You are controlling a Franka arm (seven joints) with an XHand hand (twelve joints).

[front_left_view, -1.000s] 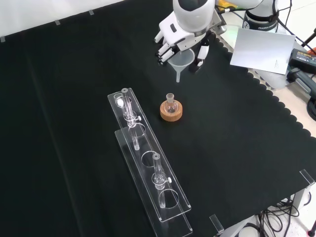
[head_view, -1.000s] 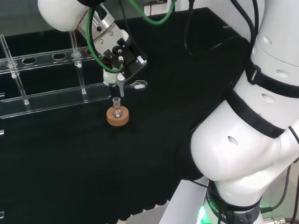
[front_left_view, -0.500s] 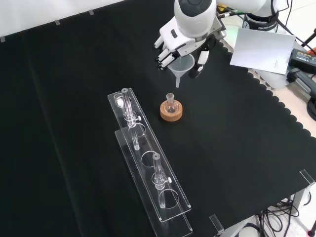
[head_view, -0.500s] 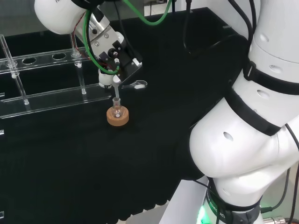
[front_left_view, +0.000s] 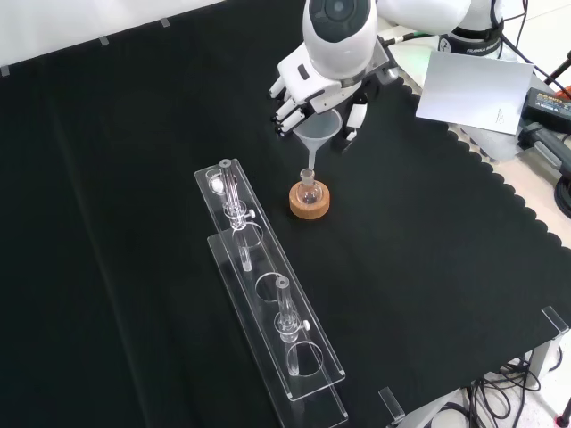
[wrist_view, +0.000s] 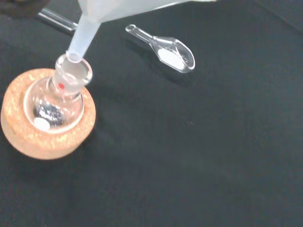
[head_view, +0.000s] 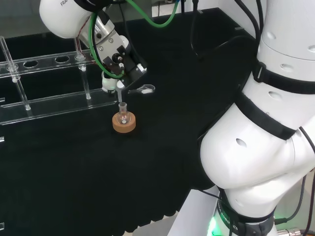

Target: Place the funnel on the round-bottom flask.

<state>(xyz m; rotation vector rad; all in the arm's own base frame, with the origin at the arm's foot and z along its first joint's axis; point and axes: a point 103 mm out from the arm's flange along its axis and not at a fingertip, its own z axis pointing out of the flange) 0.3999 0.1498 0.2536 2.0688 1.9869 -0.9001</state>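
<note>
**Wrist view: funnel stem reaches the flask mouth**

The hand (front_left_view: 314, 87), fingers curled round the funnel (front_left_view: 318, 131), has carried it over from beside the round-bottom flask (front_left_view: 309, 189). Its stem tip now sits at the flask's neck, seemingly just above; lowering remains.

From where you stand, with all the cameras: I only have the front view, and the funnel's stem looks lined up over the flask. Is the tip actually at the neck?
Observer: In the wrist view the funnel has its stem tip at the rim of the round-bottom flask, toward one side of the opening, and the stem is tilted.
Operator: Is the flask sitting in its stand?
Observer: Yes, its bulb sits in the cork ring.
Operator: Anything else near it?
Observer: A clear glass scoop holding a little white powder lies on the cloth, apart from the ring.
</note>
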